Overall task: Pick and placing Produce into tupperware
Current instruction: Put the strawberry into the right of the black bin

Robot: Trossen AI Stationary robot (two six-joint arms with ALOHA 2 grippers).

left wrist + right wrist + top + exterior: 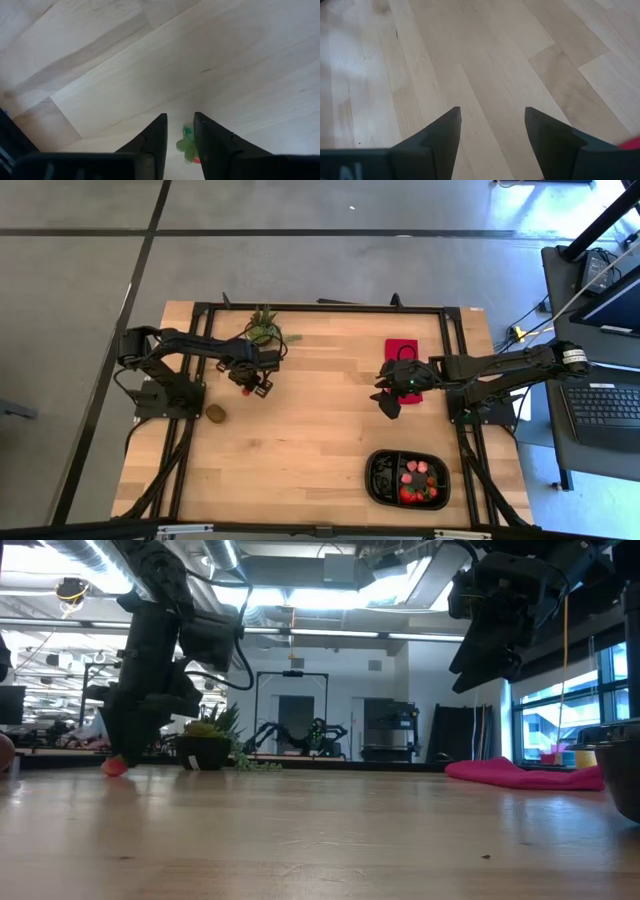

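**Left gripper's fingers narrow around a strawberry on a wooden table**

Nearest the front edge of the light wooden table (300, 440), toward the right, sits the tupperware (407, 479), a black rounded-oval tray with two compartments. Several red pieces of produce (415, 480) lie in it, mostly in its right part.

Farther back on the left, a brown kiwi-like oval (215, 414) lies alone on the wood, near the left arm's base.

Just beyond it, the left gripper (248, 386) reaches down to the table. Its wrist view shows the two dark fingers (156, 140) drawn close together, with a small strawberry (188, 147), red with a green leafy top, in the narrow gap between them and against one finger. Whether the fingers press it on both sides cannot be told. In the low view the strawberry rests on the table under the gripper.

On the right, the right gripper (389, 404) hangs above the table, its fingers (442, 135) spread apart with only bare wood between them.

Behind it lies a flat red cloth (401, 352). At the far edge, a small potted green plant (263, 328) stands just behind the left gripper.
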